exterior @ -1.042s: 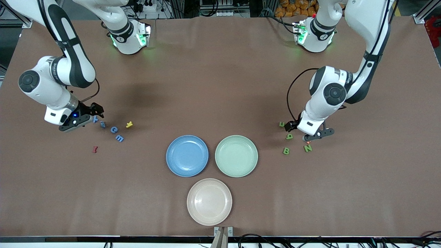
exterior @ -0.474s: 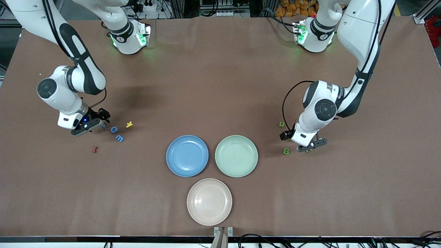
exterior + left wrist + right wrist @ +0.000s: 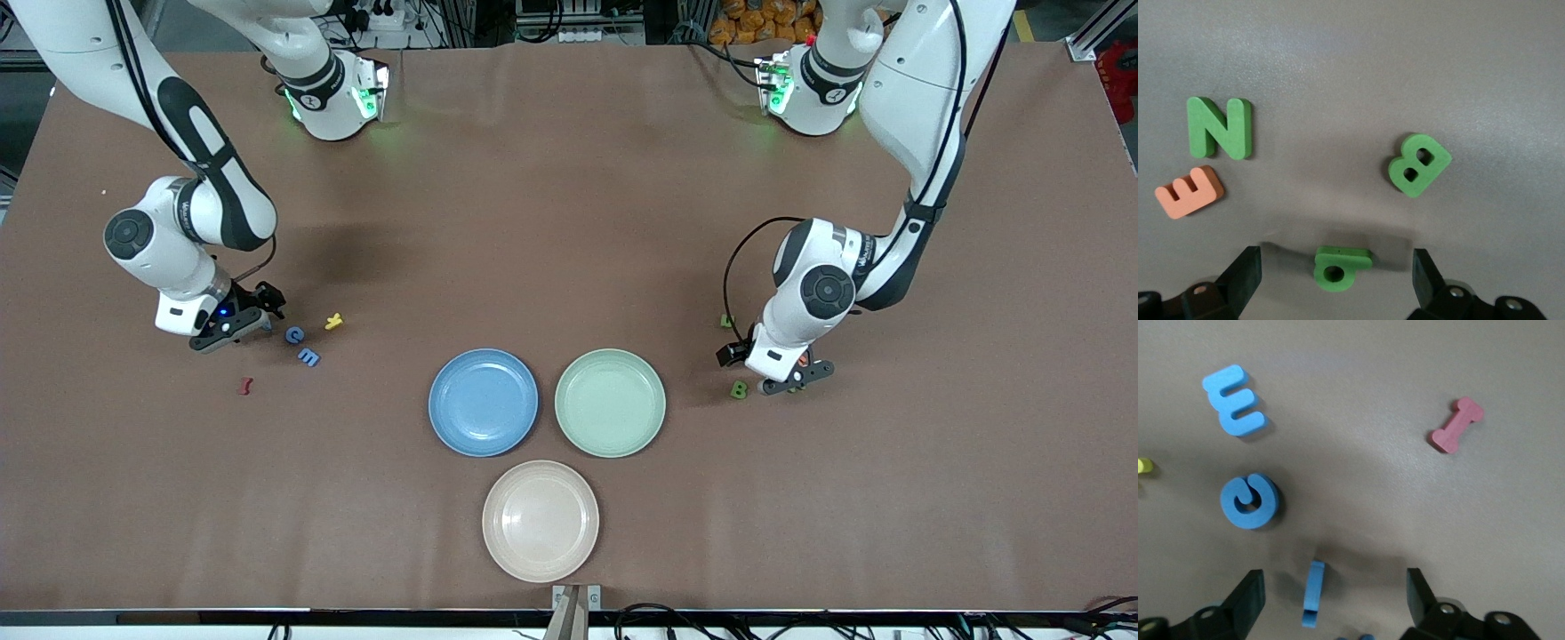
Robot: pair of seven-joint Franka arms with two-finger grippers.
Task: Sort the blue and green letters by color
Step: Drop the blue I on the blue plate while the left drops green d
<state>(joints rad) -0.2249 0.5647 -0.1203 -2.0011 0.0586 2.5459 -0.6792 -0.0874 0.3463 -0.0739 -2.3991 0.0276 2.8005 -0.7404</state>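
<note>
Two arms are down at the table point(image 3: 569, 222), one at each cluster of letters.

Front view: right gripper point(image 3: 233, 322) sits low at the right arm's end, just beside the blue C point(image 3: 294, 335) and blue M point(image 3: 308, 357); a yellow letter point(image 3: 333, 321) and a dark red letter point(image 3: 245, 385) lie close by. Left gripper point(image 3: 794, 377) is low at the left arm's end, with the green B point(image 3: 739, 389) just beside it and the green u point(image 3: 727, 321) a little farther from the camera. Blue plate point(image 3: 484, 402), green plate point(image 3: 610, 402) and off-white plate point(image 3: 540, 520) hold nothing.

Left wrist view: jaws stand wide open, holding nothing. Green a point(image 3: 1340, 264) lies flat between the jaws, apart from both fingers. Green B lies flat ahead of the jaws; green N point(image 3: 1221, 128) and orange E point(image 3: 1190, 192) lie ahead of them too, off toward one finger.

Right wrist view: jaws wide open, nothing gripped. A blue letter on edge point(image 3: 1313, 593) stands between the jaws, nearer one finger, not touching. Blue C and blue M lie flat ahead of that same finger; dark red letter lies ahead of the other.

Handling, judged: letters look like light, chunky foam with matte faces, so slightly springy and not fragile or slippery. Being so light, each could tip or skate if one finger touches first. Best hold: across the two flat faces of the on-edge piece, centred, closing evenly.
</note>
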